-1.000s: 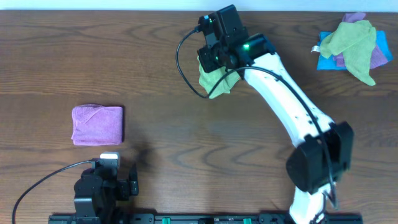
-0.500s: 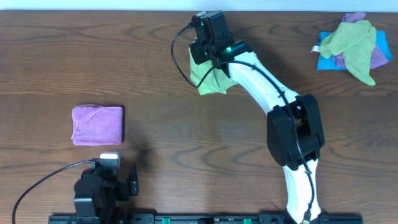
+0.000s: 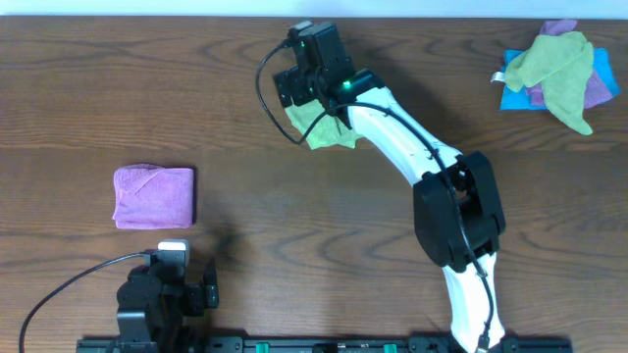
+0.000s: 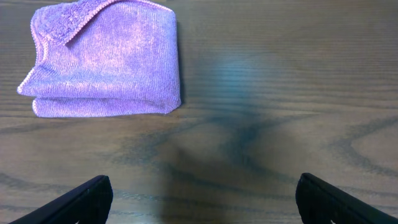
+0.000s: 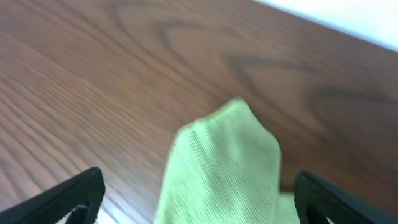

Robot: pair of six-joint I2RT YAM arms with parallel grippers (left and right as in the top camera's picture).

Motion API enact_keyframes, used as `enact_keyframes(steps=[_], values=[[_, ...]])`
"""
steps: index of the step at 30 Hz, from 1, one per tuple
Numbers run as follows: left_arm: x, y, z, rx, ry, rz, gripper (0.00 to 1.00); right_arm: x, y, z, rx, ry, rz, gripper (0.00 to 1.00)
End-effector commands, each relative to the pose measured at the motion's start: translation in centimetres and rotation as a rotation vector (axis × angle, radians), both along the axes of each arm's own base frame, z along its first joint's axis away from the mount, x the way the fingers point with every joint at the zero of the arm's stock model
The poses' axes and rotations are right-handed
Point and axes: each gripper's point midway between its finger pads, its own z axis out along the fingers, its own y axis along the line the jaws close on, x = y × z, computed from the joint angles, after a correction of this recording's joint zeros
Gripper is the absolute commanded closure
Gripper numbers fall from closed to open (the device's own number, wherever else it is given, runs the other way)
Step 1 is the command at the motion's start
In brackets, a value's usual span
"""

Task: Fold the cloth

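Observation:
A crumpled green cloth (image 3: 322, 128) lies at the back middle of the table. My right gripper (image 3: 304, 90) hovers right over its left part. In the right wrist view the green cloth (image 5: 224, 168) bulges up between the fingers of the right gripper (image 5: 199, 177), which stand wide open and clear of the fabric. A purple cloth (image 3: 154, 196), folded into a neat rectangle, rests at the left. My left gripper (image 3: 172, 270) is parked near the front edge, just short of it. The left wrist view has the purple cloth (image 4: 106, 59) ahead and the left gripper (image 4: 203, 185) open over bare wood.
A heap of loose cloths (image 3: 557, 67), green, purple and blue, sits at the back right corner. A black cable (image 3: 59, 289) curls from the left gripper's camera out to the left and down to the front edge. The right arm (image 3: 422, 157) stretches diagonally across the table's middle.
The right arm swung left along the back of the table, carrying the green cloth. Its jaws then opened and let the cloth go. The left arm and purple cloth stayed still.

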Motion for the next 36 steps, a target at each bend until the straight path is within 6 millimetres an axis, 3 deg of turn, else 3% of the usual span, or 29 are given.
enact_keyframes(steps=[1,6,14,17,22,29,36], values=[[-0.9,0.0,-1.4,0.013,0.057,-0.010,0.05,0.2,-2.0,2.7,-0.015,-0.020,-0.055,0.02],[-0.9,0.0,-1.4,0.013,0.057,-0.010,0.05,0.8,-7.1,4.5,-0.066,-0.016,-0.181,0.05],[-0.9,0.0,-1.4,0.013,0.057,-0.010,0.05,3.5,-14.7,3.0,0.030,0.066,-0.303,0.13],[-0.9,0.0,-1.4,0.013,0.057,-0.010,0.05,4.3,-16.4,1.9,0.106,0.107,-0.320,0.15],[-0.9,0.0,-1.4,0.013,0.057,-0.010,0.05,4.1,-16.3,-1.8,0.255,0.247,-0.281,0.15],[-0.9,0.0,-1.4,0.013,0.057,-0.010,0.05,3.1,-14.8,-6.5,0.294,0.368,-0.250,0.17],[-0.9,0.0,-1.4,0.013,0.057,-0.010,0.04,3.4,-13.8,-7.2,0.302,0.358,-0.231,0.23]])
